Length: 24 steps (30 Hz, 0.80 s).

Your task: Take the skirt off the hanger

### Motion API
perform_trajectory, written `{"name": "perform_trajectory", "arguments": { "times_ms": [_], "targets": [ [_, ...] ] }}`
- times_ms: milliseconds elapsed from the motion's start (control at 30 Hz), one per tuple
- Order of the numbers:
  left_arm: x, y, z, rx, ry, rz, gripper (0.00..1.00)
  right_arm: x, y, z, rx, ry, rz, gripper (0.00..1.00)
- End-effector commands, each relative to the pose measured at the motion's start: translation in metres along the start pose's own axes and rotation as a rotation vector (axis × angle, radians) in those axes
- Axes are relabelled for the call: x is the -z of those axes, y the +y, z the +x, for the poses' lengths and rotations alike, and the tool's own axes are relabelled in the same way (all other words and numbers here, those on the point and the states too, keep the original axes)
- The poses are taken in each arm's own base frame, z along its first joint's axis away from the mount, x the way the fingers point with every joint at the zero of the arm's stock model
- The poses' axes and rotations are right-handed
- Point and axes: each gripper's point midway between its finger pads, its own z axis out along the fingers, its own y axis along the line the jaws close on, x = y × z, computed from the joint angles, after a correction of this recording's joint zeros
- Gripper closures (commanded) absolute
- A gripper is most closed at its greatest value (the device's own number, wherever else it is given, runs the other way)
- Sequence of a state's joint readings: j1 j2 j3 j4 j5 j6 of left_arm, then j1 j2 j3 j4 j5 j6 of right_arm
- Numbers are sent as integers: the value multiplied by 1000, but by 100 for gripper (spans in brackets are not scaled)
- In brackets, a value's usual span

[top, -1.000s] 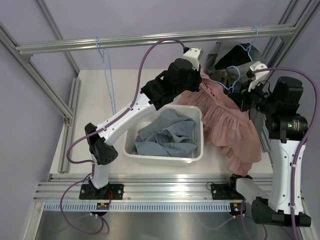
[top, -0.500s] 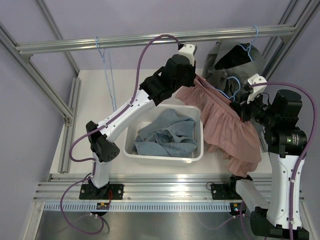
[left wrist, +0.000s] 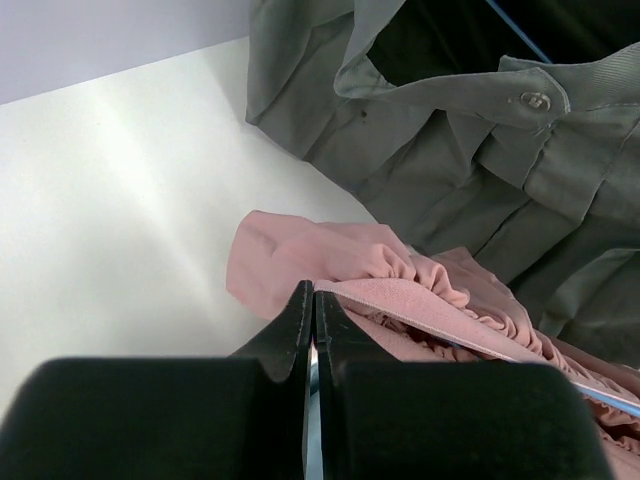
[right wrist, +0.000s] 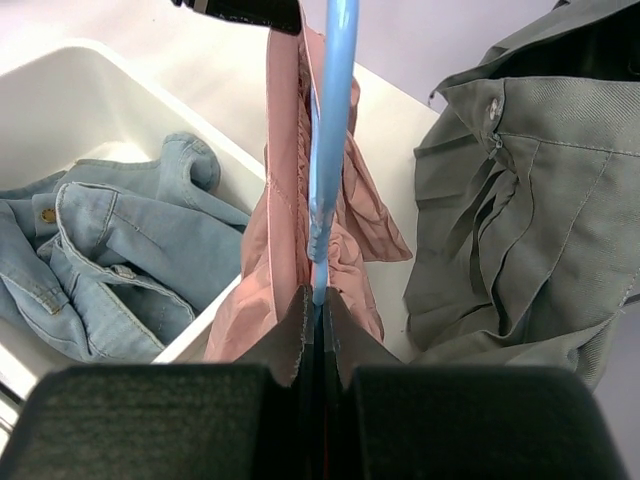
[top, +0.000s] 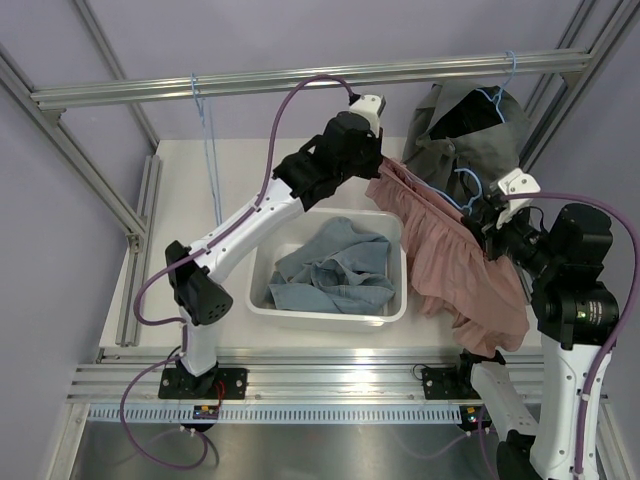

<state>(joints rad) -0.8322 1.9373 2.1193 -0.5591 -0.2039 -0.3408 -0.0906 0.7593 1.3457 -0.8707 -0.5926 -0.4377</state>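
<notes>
Working over a white table (top: 190, 230) under a metal frame (top: 300, 80), with lilac walls all round. Pinching the waistband of the pink skirt (top: 455, 265) with the left gripper (top: 378, 165), fingers pressed flat together on the gathered edge, with no gap between them in the left wrist view. Clamping the blue wire hanger (top: 462, 192) with the right gripper (top: 487, 222), fingers closed tight on the wire, which is running straight ahead of them in the right wrist view. Stretching the waistband in a line from one gripper to the other, with the skirt lying against the wire just left of it ahead of the right fingers; not possible to tell whether any part is hooked on the hanger. Letting the frilled hem droop below the right gripper, on the side toward that arm's base. Holding the left gripper clear of the table, just beyond the far rim of a white bin (top: 330, 315), with crumpled denim (top: 335, 270) inside it, below and toward the base from that gripper and to the left of the right one. Passing close to a grey garment (top: 465, 125), hanging from the frame just beyond the right gripper and to the right of the left one. Leaving a bare hanger (top: 205, 125) on the rail, well off to the left gripper's left.
</notes>
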Motion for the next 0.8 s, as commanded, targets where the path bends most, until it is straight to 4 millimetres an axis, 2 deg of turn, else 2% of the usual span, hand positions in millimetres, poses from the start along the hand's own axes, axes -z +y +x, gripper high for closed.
{"name": "perform_trajectory", "arguments": {
  "times_ms": [0, 100, 133, 233, 300, 433, 467, 533, 600, 700, 767],
  "targets": [
    [12, 92, -42, 16, -100, -248, 100, 21, 10, -17, 59, -62, 11, 100],
    [12, 102, -46, 32, -103, -244, 100, 24, 25, -15, 72, -69, -57, 100],
    [12, 102, -49, 33, -108, -237, 100, 23, 30, -8, 74, -47, -88, 100],
    [13, 95, -60, 38, -128, -195, 100, 22, 41, -2, 78, -31, -158, 100],
    [13, 86, -63, 45, -130, -155, 100, 21, 39, -1, 71, -31, -147, 100],
    [12, 70, -52, 64, -102, -65, 100, 17, 5, -25, 9, -96, 31, 100],
    [12, 64, -42, 66, -94, -27, 100, 19, -9, -30, -2, -103, 110, 100],
    [14, 53, -34, 83, -95, 30, 100, 18, -23, -40, -37, -131, 176, 100],
    [17, 33, -27, 84, -99, 114, 100, 17, -30, -44, -54, -140, 207, 100],
    [24, -9, -23, 59, -88, 273, 100, 6, -36, -46, -93, -147, 199, 100],
    [28, -30, -23, 46, -84, 343, 99, -5, -39, -47, -119, -155, 179, 100]
  ]
}}
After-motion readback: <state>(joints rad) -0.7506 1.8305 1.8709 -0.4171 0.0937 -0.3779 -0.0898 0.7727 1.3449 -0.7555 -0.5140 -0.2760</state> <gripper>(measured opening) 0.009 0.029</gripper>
